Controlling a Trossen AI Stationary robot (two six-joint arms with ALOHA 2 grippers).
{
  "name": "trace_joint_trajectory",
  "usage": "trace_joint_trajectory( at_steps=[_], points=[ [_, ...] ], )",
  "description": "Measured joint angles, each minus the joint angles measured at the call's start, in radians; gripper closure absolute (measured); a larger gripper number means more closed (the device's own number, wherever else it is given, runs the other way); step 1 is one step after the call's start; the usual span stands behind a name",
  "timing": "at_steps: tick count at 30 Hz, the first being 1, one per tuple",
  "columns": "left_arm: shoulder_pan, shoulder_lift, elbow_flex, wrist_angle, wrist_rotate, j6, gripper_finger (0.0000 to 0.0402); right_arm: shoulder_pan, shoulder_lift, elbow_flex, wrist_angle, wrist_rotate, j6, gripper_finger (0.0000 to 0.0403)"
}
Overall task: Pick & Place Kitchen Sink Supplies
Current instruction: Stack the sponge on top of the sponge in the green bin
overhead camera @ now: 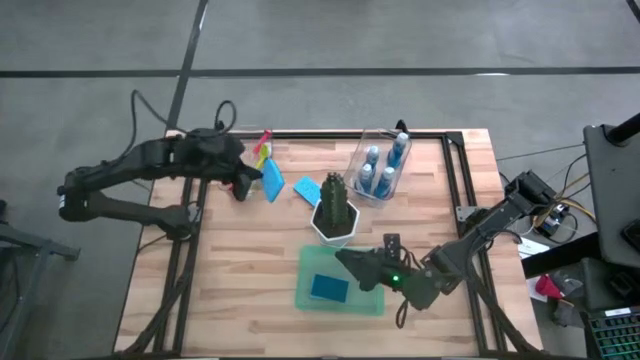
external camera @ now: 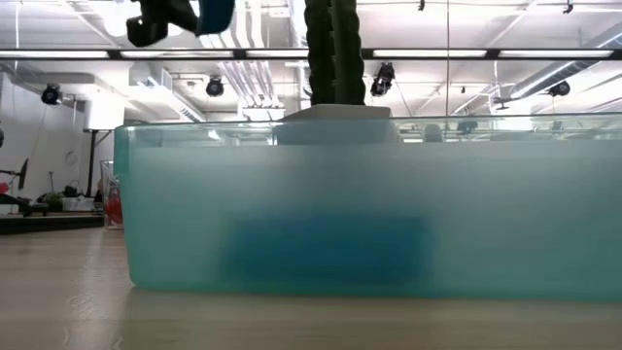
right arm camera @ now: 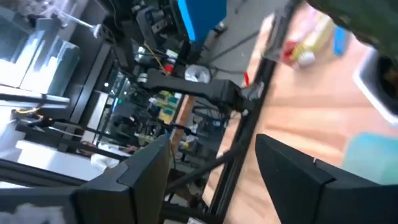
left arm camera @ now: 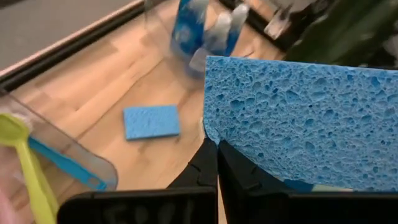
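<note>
Currently, left hand [overhead camera: 255, 183] grips a blue sponge [left arm camera: 298, 124] by one edge, raised above the tabletop [overhead camera: 240, 270] near the brushes [overhead camera: 263, 146]; the shallow pinch risks slippage. Right hand [overhead camera: 360, 268] waits released above the green tray [overhead camera: 305, 290].

both arms are matte black with chunky jointed links, black cables trailing off them, and there's a small green light glowing on the right arm [overhead camera: 398, 279] beside the plant [overhead camera: 334, 205]
</note>
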Motion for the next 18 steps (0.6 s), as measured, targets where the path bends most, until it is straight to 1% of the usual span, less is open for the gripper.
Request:
trace_joint_trajectory(
  at_steps=[3,7,10,13,16,18],
  points=[
    [-0.034,-0.032,0.004,0.012,-0.048,-0.016,0.0401,-0.018,0.035,0.013,0.076,0.005,-0.101,0.0164],
    [-0.092,-0.051,0.007,0.012,-0.160,-0.022,0.0401,-0.030,0.097,0.070,0.094,0.039,-0.192,0.0165],
    [-0.151,-0.060,0.007,0.016,-0.281,-0.052,0.0401,-0.034,0.140,0.138,0.098,0.099,-0.284,0.0170],
    [-0.226,-0.068,0.008,0.053,-0.404,-0.058,0.0401,-0.038,0.182,0.224,0.099,0.168,-0.414,0.0172],
    [-0.319,-0.064,0.021,0.083,-0.533,-0.022,0.0401,-0.044,0.215,0.315,0.098,0.221,-0.571,0.0170],
    [-0.387,-0.056,0.037,0.113,-0.620,0.015,0.0401,-0.051,0.231,0.367,0.099,0.234,-0.654,0.0170]
  ],
)
